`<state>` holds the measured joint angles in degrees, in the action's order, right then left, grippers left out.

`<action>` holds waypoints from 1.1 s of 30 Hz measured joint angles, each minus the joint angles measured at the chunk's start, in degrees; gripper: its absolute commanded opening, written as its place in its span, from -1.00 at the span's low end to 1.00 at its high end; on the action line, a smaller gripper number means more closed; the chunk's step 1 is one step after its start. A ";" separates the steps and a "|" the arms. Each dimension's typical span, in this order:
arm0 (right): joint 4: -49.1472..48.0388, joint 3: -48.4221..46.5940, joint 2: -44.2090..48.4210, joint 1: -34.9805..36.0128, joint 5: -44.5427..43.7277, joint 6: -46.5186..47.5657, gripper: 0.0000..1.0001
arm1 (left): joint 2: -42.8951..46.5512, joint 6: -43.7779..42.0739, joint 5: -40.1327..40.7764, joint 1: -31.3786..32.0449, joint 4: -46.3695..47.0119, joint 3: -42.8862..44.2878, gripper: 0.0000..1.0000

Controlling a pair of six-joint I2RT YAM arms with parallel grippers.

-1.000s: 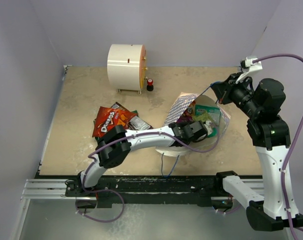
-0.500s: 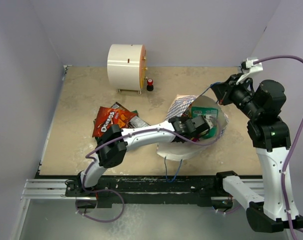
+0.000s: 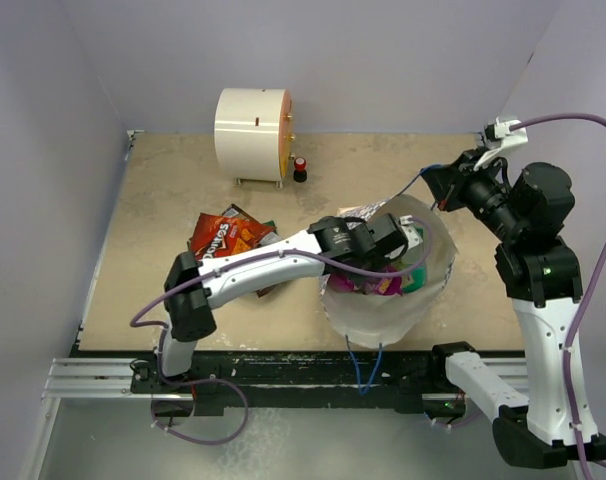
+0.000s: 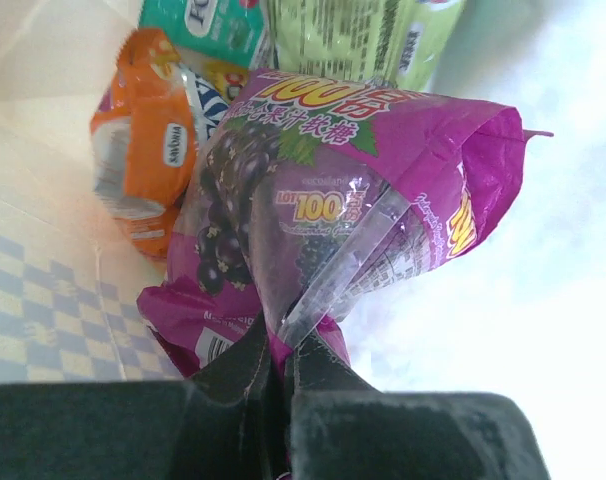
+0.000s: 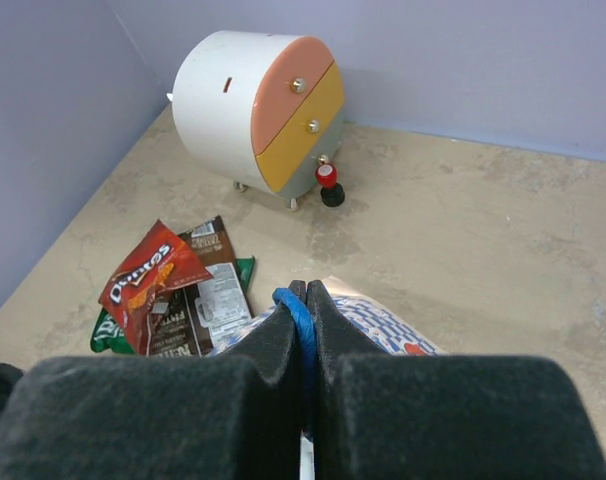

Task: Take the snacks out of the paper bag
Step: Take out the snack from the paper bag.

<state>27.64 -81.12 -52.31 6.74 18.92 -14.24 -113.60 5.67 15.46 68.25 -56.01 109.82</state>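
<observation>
Tool, left [image 4: 275, 375]: pinching the bottom seam of a glossy purple packet [image 4: 343, 200] inside the paper bag [image 3: 383, 310]. Same bag holds an orange packet [image 4: 143, 150], a pale green packet [image 4: 363, 40] and a teal one [image 4: 208, 25], all crinkled film. Tool, right [image 5: 305, 330]: pressed together on the bag's blue cord handle [image 5: 299, 312]. Desk [image 3: 163, 200]: a red chip packet [image 3: 218, 240] atop brown and green ones, left of the bag; a white cylindrical drum [image 3: 253, 122] at the far side.
</observation>
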 measured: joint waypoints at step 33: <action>-2.99 1.01 -1.14 0.00 0.15 -0.52 -1.00 | 32.65 3.82 -15.04 -0.31 2.58 1.81 -1.00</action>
<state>24.64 -80.12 -53.45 6.74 19.07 -14.76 -80.95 9.50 0.43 67.94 -53.43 111.63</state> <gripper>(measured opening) 0.004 0.026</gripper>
